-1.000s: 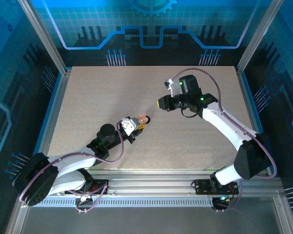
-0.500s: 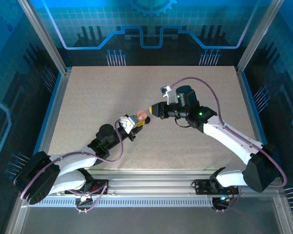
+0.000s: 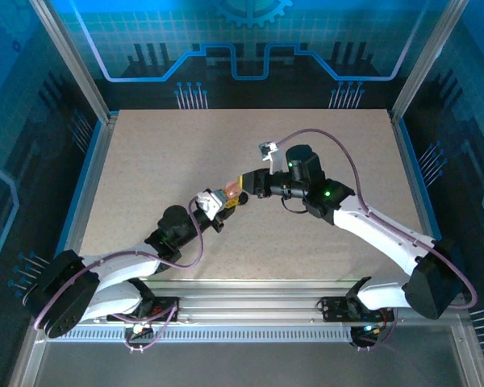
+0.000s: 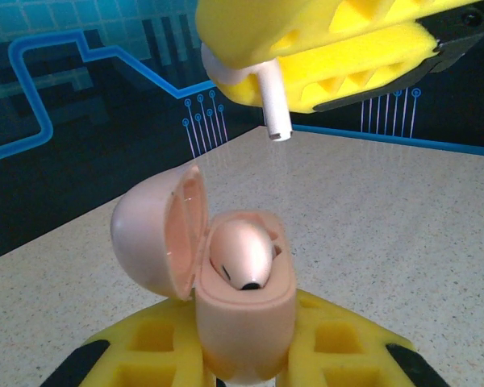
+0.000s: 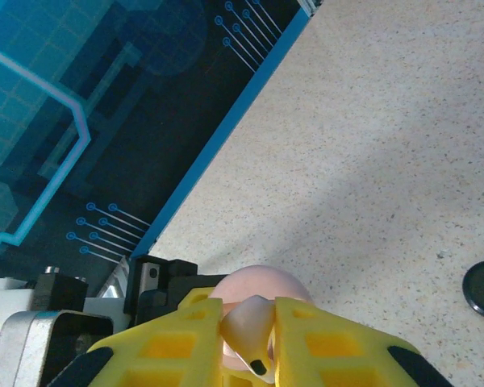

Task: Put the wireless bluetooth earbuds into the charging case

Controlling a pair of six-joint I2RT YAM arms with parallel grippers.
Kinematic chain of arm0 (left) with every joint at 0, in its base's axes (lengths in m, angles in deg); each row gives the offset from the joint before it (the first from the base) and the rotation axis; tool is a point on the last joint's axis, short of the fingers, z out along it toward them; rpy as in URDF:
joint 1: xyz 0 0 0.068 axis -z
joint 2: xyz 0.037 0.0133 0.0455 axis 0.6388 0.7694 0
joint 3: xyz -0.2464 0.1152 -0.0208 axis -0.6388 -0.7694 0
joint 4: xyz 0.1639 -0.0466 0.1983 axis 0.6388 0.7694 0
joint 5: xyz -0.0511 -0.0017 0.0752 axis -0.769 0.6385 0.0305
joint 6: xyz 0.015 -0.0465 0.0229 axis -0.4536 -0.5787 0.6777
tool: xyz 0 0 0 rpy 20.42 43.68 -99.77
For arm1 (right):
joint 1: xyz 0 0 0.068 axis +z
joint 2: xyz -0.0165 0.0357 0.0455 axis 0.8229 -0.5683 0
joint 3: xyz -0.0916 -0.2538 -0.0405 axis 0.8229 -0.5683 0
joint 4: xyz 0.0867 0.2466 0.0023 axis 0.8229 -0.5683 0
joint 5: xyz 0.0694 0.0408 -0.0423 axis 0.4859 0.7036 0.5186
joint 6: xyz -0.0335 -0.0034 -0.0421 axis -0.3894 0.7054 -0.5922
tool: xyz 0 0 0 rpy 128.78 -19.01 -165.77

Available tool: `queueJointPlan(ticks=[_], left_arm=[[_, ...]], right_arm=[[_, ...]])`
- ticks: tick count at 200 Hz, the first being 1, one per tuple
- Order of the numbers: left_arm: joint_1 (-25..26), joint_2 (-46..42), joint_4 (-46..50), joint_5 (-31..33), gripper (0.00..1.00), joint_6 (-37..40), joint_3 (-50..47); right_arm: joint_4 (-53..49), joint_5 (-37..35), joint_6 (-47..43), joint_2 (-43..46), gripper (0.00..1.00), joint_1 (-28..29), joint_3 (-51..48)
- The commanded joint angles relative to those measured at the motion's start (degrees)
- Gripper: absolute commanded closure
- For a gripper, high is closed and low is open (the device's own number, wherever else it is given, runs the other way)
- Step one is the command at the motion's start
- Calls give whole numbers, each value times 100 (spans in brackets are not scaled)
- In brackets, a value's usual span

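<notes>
Left wrist: left end effector grips open case (one earbud seated); right end effector pinches second earbud above

Pale pink for the case and the earbud in it, white stem on the other earbud. Bright yellow on the gripper pads, speckled beige across the table. Dark blue with cyan circuit lines on the back wall.
</notes>
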State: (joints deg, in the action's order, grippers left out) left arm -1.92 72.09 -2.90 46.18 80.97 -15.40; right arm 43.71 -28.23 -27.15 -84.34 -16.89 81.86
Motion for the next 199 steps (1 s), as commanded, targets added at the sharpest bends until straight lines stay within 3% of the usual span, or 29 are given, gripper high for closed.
queueJointPlan(ticks=[1,199], left_arm=[[54,20,-321,77,93,-139,-89],[54,122,-670,164,93,-229,-60]], right_arm=[[192,-114,86,-56,79,126,-47],[479,-238,206,-398,79,387,-131]])
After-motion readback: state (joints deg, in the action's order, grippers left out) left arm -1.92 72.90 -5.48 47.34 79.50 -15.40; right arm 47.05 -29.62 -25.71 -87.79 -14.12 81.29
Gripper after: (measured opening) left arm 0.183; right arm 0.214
